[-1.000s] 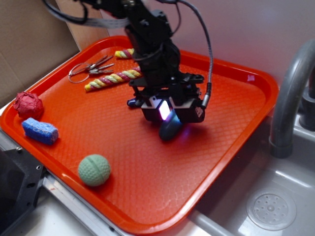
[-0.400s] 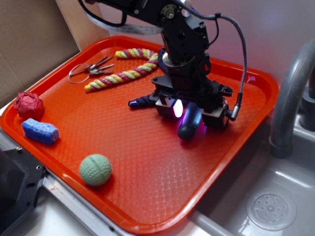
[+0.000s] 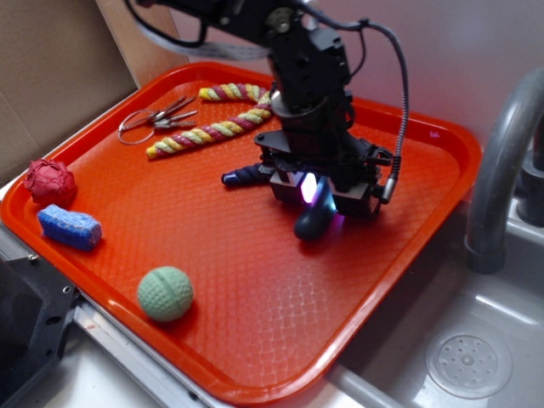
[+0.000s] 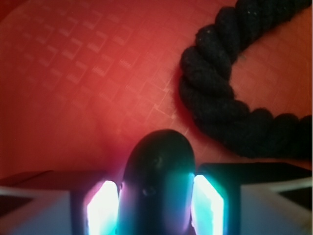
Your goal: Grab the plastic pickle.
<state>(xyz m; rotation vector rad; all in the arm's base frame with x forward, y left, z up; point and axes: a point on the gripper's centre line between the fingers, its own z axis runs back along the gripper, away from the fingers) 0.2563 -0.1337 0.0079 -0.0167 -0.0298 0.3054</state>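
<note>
The plastic pickle [image 3: 313, 221] is a smooth dark teal-grey capsule. It sticks out from under my gripper [image 3: 321, 197] over the middle of the orange tray [image 3: 255, 289], its lower end close to the tray floor. In the wrist view the pickle [image 4: 159, 181] fills the gap between my two glowing pads [image 4: 205, 203], which press on both its sides. My gripper is shut on it. The navy twisted rope [image 3: 242, 175] lies just left of the gripper; it also shows in the wrist view [image 4: 220, 88].
A pale green ball [image 3: 165, 293] lies near the tray's front edge. A blue sponge [image 3: 69, 226] and a red ball [image 3: 48, 182] are at the left edge. A striped rope [image 3: 208, 132] and keys [image 3: 157, 117] lie at the back. A sink with a grey faucet [image 3: 501, 161] is at the right.
My gripper, holding the pickle, moved a little to the right and then came back slightly left and lower. The striped rope behind the arm came into view.
</note>
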